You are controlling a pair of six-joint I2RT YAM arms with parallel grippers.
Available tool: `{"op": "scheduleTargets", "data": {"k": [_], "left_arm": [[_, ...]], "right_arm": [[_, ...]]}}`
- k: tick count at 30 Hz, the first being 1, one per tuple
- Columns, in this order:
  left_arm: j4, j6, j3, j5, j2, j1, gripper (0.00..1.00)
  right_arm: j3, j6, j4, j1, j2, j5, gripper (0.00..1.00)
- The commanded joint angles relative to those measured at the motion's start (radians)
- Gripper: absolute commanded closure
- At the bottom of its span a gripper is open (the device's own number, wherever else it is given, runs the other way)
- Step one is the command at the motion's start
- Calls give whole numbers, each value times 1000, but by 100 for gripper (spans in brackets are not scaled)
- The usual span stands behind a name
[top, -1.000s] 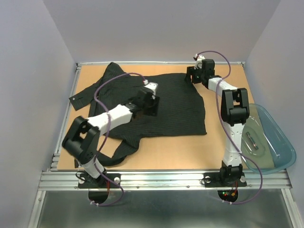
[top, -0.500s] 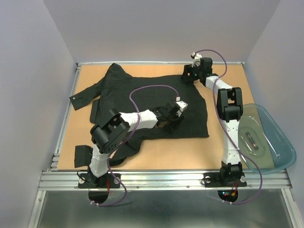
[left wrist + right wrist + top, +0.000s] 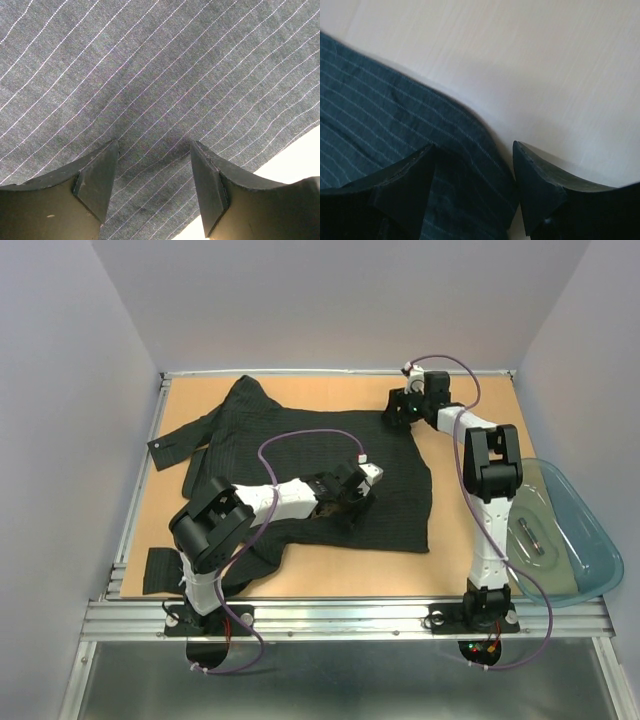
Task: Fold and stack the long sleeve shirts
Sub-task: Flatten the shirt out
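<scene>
Shirt cloth point(image 3: 250, 420), black and pinstriped, lies flat beneath the left claw point(image 3: 152, 155), whose jaws are spread above its near hem, seemingly poised to pinch. The right claw point(image 3: 475, 150), likewise spread, straddles the far right corner's hem. Beyond, the garment sprawls unfolded across the tan tabletop point(image 3: 460, 540), with pale walls point(image 3: 60, 390) around and a blue tub point(image 3: 590, 550) at right.

The tan table point(image 3: 340, 570) carries 1 black pinstriped shirt point(image 3: 400, 505), spread flat from far left to centre-right.
</scene>
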Motion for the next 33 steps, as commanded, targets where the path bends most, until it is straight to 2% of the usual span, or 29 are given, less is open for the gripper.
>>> {"op": "scheduleTargets", "data": {"k": [1,4,6,15,16,20,23,27,33], "left_arm": [[-134,4,-4,-27,-9,13,29],[-136,6,-22,-16,-34,29,29],[-135,9,-32,2,-51,29,29],[-125,4,-79,33,-86,28,30],[-121,3,-82,35,-91,29,29],[-105,-9,-93,39,-95,28,29],[-87,-31,-90,52,-100,28,29],[-37,-66,-98,67,-124,28,30],[49,-108,-162,56,-186,26,29]], "right_arm": [[-123,-18,-70,-7,-113,35,32],[-197,-23,-85,-15,-168,46,32],[-223,-20,-87,-19,-177,47,36],[-197,-70,-93,-21,-227,-6,52],[-188,-81,-92,-22,-236,-31,77],[-171,-86,-96,-21,-263,-74,99],[-198,-79,-99,-5,-311,-82,99],[-267,-78,-107,62,-508,-25,99],[-379,5,-121,324,-726,137,99]]}}
